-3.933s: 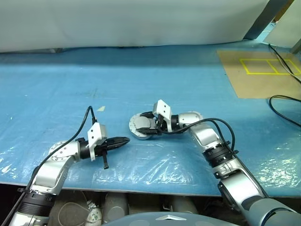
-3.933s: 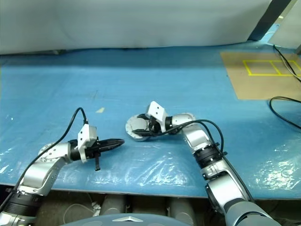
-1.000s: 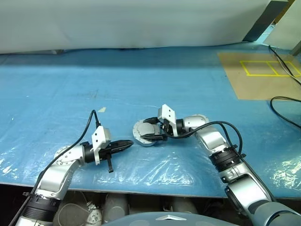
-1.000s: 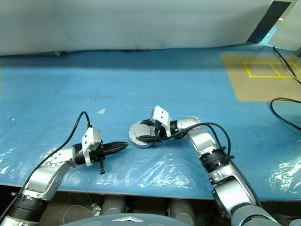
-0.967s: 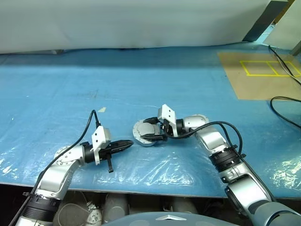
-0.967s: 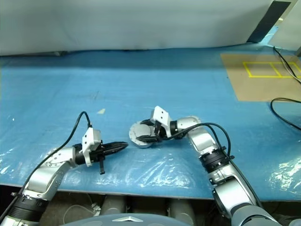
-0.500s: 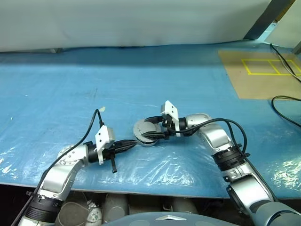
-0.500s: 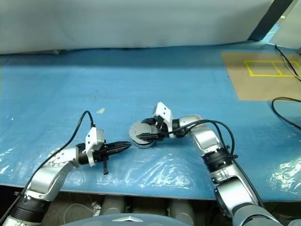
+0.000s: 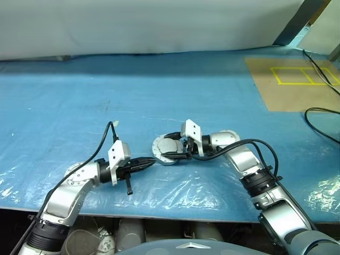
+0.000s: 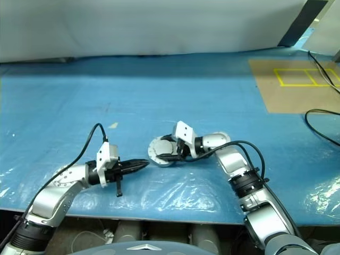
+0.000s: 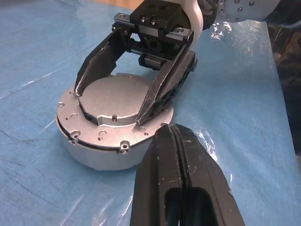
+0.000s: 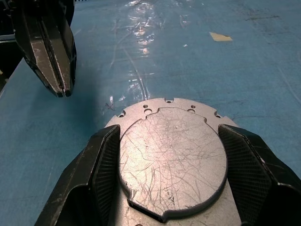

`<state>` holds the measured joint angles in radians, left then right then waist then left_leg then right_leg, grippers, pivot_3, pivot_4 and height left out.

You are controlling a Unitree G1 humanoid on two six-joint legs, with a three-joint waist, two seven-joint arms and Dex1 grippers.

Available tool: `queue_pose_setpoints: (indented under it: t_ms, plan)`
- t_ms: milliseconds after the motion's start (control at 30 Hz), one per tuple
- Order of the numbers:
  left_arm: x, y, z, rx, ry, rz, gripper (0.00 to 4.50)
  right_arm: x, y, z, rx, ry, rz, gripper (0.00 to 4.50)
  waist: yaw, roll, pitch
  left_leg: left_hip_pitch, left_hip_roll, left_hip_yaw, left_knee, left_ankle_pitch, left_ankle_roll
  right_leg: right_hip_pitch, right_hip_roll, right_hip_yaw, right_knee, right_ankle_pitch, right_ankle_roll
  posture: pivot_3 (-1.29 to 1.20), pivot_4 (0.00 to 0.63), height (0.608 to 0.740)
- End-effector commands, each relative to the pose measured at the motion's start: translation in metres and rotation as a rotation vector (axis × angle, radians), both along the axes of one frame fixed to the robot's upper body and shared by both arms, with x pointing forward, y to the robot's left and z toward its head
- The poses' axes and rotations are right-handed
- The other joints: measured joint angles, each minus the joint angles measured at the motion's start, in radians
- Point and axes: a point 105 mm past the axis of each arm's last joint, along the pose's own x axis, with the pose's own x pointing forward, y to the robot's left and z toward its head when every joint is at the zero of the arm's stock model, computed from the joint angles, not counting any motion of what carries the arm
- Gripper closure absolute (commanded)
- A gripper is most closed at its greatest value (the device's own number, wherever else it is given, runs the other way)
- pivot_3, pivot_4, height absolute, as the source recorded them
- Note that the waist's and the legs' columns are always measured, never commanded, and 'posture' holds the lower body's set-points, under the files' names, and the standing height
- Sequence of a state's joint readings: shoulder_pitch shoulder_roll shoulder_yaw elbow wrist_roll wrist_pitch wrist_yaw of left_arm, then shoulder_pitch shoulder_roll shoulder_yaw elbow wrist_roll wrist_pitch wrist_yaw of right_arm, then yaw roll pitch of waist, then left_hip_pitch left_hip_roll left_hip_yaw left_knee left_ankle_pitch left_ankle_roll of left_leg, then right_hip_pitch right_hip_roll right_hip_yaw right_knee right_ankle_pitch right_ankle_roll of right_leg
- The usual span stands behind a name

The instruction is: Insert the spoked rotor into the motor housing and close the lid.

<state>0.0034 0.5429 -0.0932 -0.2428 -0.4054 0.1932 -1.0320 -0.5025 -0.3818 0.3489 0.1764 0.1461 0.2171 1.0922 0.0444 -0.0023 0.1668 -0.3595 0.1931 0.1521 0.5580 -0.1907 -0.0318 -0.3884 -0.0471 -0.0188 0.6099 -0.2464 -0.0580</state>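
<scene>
- Here we see a short round grey metal motor housing (image 11: 101,141) held up by the right gripper above a blue plastic-covered table (image 9: 175,90), near its front edge and about midway between the two arms.
- On top of the puck lies the lid (image 12: 171,157), a flat light-grey round cap with a scratched face, ringed by a flange dotted with small screw holes.
- We cannot see the spoked rotor or any copper windings; the cap covers the top.
- The right gripper (image 12: 174,155) reaches in from the robot's right, its two black fingers (image 11: 167,87) spread wide over the raised centre of the lid, one at each side of it. They press the metal.
- The left gripper (image 11: 176,141) points at the housing from the robot's left, its black fingers pressed together with nothing between them, the tip just beside the puck's side wall.
- A brown board with yellow taped rectangles (image 9: 300,74) lies at the table's far right, well apart from the work, with a black cable (image 9: 324,114) looping beside it.
</scene>
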Motion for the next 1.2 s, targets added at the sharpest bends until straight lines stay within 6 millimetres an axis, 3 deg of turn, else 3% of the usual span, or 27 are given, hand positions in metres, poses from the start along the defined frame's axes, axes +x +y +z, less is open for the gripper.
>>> queue_pose_setpoints:
  t_ms: [33,267,567,867,967,1067,1200]
  plan:
    - [0.001,0.002,0.006,-0.011,-0.033,-0.003,4.5,-0.005,-0.006,-0.026,-0.073,0.07,-0.019,1.54,0.0,0.0,0.0,0.001,0.0,0.0,0.0,0.0,0.001,0.001,0.0,0.0,0.0,0.0,0.0,0.0,0.15,0.74]
    - [0.001,-0.002,0.003,-0.018,-0.035,-0.006,4.5,0.0,-0.001,-0.024,-0.002,0.175,-0.076,1.54,-0.002,0.0,0.0,0.005,0.0,0.0,0.0,-0.001,0.001,0.004,0.0,0.001,0.0,0.0,0.0,0.0,0.15,0.74]
    - [0.001,-0.003,0.0,-0.022,-0.036,-0.007,4.5,-0.009,-0.012,-0.048,-0.145,0.104,-0.025,1.54,-0.002,0.0,-0.001,0.007,0.0,0.0,0.0,-0.001,0.001,0.005,0.0,0.001,0.0,0.0,0.0,0.0,0.15,0.74]
    - [0.002,-0.007,0.007,-0.028,-0.047,-0.008,4.5,-0.001,-0.01,-0.049,-0.141,0.108,-0.084,1.54,-0.001,0.001,-0.002,0.01,0.0,0.0,0.0,-0.001,0.002,0.009,0.0,0.001,-0.001,0.0,0.0,0.0,0.15,0.74]
    - [0.005,-0.009,0.01,-0.031,-0.054,-0.006,4.5,-0.007,-0.006,-0.052,-0.143,0.147,-0.069,1.54,-0.001,0.001,-0.002,0.012,0.001,-0.001,-0.001,-0.002,0.002,0.01,0.0,0.001,-0.001,0.0,0.0,0.0,0.15,0.74]
    - [0.009,-0.008,0.013,-0.032,-0.063,-0.001,4.5,-0.005,-0.012,-0.056,-0.164,0.162,-0.102,1.54,-0.001,0.001,-0.002,0.014,0.001,-0.001,-0.001,-0.002,0.002,0.012,0.0,0.001,-0.001,0.0,0.0,0.0,0.15,0.74]
    - [0.013,-0.008,0.012,-0.035,-0.066,-0.001,4.5,0.005,-0.034,-0.068,-0.18,0.193,-0.192,1.54,-0.001,0.002,-0.004,0.015,0.0,-0.001,-0.002,-0.002,0.002,0.014,0.0,0.001,-0.002,-0.001,0.001,0.0,0.15,0.74]
